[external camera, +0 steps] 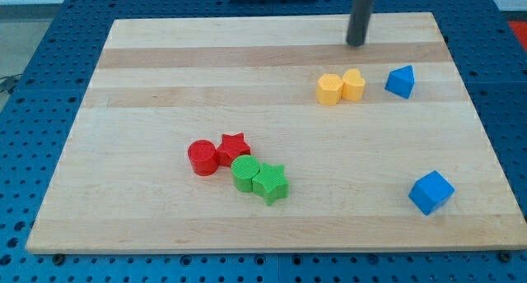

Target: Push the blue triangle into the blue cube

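Blue triangle point(400, 81): small solid-blue wedge, resting flat on the board, apex toward the view's top; just below and to the view's right of my tip point(356, 44), not touching it.
Blue cube point(431, 192): bright blue block, turned corner-on, flat on the board; well apart from my tip, far toward the view's bottom and further right.

My tip point(356, 44) rests far on the bench point(165, 85), left of and beyond the blue triangle point(400, 81); blue cube point(431, 192) near right.
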